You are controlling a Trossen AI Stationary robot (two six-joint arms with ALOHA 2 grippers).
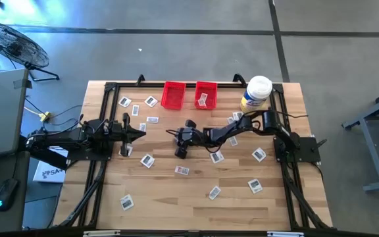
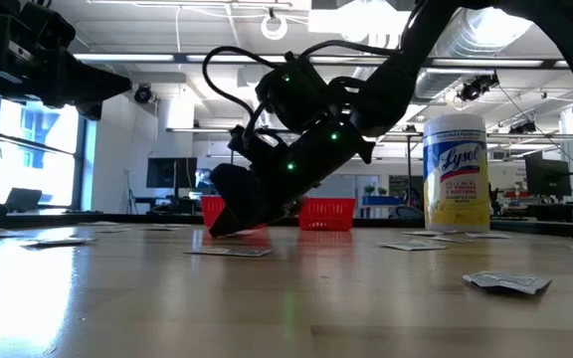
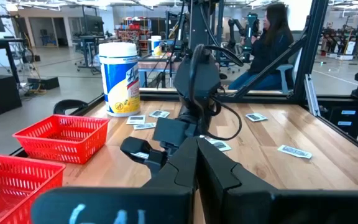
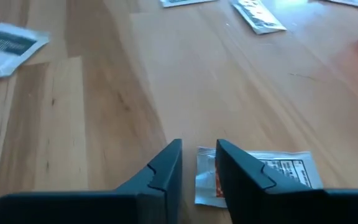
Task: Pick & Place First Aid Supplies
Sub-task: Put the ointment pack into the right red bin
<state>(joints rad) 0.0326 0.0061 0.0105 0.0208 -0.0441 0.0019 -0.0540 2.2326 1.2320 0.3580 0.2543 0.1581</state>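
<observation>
The right gripper is down at the bench near its middle, its arm stretched out low from the right side and tilted steeply, fingertips at the wood. Its jaws stand a little apart around the near edge of a packet, which lies flat on the bench with its long axis running across the jaws' gap; one finger overlaps it, and whether the packet is pinched I cannot tell. Other packets lie scattered flat over the bench. Two packets sit in the right red bin. The left gripper waits over the left side, jaws together, pointing toward the middle.
</observation>
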